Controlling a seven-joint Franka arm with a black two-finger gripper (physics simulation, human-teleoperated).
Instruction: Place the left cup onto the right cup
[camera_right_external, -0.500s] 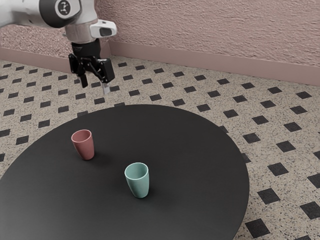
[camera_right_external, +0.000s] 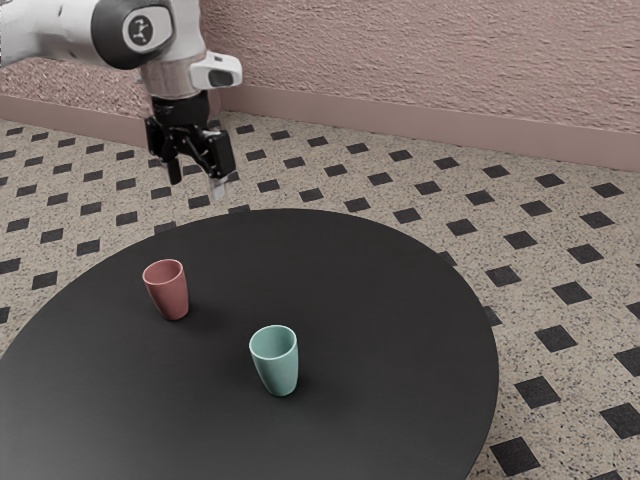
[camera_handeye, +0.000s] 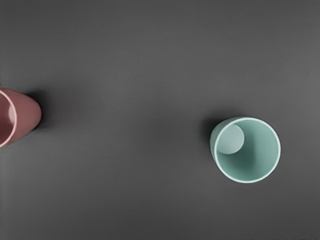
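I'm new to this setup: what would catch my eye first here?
Two upright cups stand apart on the round black table: a dusty-pink cup at the exterior view's left, a mint-green cup nearer the camera. The black two-finger gripper hangs open above the table's far edge.

Teal cup (camera_handeye: 245, 149), pink cup (camera_handeye: 17, 119), well apart

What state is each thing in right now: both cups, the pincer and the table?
pink cup: upright on the table, mouth up, untouched, apart from the other cup.
teal cup: upright on the table, mouth up, empty, nothing stacked on it.
pincer: open, holding nothing, raised in the air above the table's far edge.
table: round, dark, bearing both cups.
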